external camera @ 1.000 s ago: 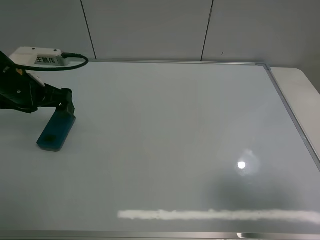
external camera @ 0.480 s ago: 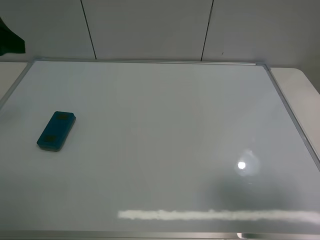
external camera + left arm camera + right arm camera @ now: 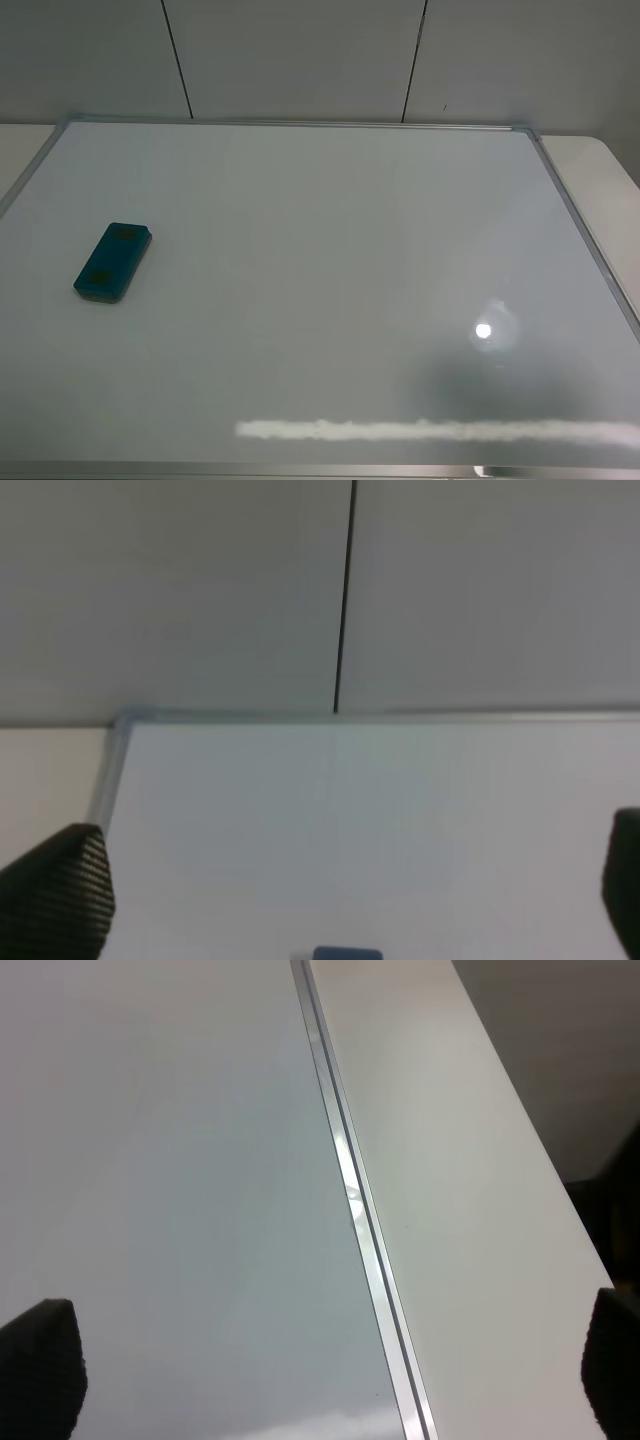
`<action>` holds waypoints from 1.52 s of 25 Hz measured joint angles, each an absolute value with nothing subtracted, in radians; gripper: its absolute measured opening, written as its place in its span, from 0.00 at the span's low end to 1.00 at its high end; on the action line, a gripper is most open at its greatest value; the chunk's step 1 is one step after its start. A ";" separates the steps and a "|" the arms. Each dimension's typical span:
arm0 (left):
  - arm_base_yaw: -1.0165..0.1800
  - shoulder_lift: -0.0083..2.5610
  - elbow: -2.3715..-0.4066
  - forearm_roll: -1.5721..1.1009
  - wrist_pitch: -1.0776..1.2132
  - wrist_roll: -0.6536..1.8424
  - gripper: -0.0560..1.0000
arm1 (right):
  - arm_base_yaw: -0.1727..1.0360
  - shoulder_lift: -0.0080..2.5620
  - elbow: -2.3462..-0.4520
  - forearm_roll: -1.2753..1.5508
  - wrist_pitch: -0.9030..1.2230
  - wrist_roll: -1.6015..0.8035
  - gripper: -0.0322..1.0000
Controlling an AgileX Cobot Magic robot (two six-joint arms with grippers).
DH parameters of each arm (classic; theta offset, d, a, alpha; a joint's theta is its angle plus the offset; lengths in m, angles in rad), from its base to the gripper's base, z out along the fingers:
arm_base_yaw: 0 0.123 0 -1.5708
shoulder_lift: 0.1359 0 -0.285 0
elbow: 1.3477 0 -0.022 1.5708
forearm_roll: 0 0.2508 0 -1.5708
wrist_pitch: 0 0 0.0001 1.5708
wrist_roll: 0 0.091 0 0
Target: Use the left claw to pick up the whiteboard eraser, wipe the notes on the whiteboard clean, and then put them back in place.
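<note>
The eraser (image 3: 112, 262) lies flat on the board (image 3: 330, 290), near the board's left edge and about midway between its far and near edges, its long side slanted a little off that left edge. Two darker spots show on its teal top. Nothing touches it, and in the high view neither arm is in sight. The board's white surface shows no marker strokes; only a round glare spot and a pale reflected streak sit toward its near right part. The thin silver frame (image 3: 585, 235) runs around the board, which rests on a pale table (image 3: 600, 165) with a panelled grey wall (image 3: 300, 55) behind. In the left wrist view the left claw (image 3: 350, 900) has its fingers (image 3: 60, 895) spread wide with nothing between them, looking over the board's far left corner; a sliver of the eraser (image 3: 347, 953) peeks in at the picture's edge. In the right wrist view the right claw (image 3: 330, 1370) is likewise spread wide and empty, above the frame (image 3: 360, 1220) at the board's right side and the table (image 3: 450, 1160) beyond it.
</note>
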State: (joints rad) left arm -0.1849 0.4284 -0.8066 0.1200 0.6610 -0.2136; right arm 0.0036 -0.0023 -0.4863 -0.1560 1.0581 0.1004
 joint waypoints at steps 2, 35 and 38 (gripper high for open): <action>-0.185 0.396 -0.807 0.120 0.687 -0.214 0.99 | 0.004 -0.002 -0.486 -0.156 1.058 0.100 0.99; -0.039 0.000 -0.559 0.096 1.092 -0.173 0.99 | 0.004 -0.002 -0.486 -0.156 1.058 0.100 0.99; -0.039 -0.004 -0.522 0.092 1.081 -0.173 0.99 | 0.004 -0.002 -0.486 -0.156 1.058 0.100 0.99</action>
State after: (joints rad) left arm -0.0387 -0.0041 -0.5216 0.0925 1.0812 -0.1732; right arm 0.0036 -0.0023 -0.4863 -0.1560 1.0581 0.1004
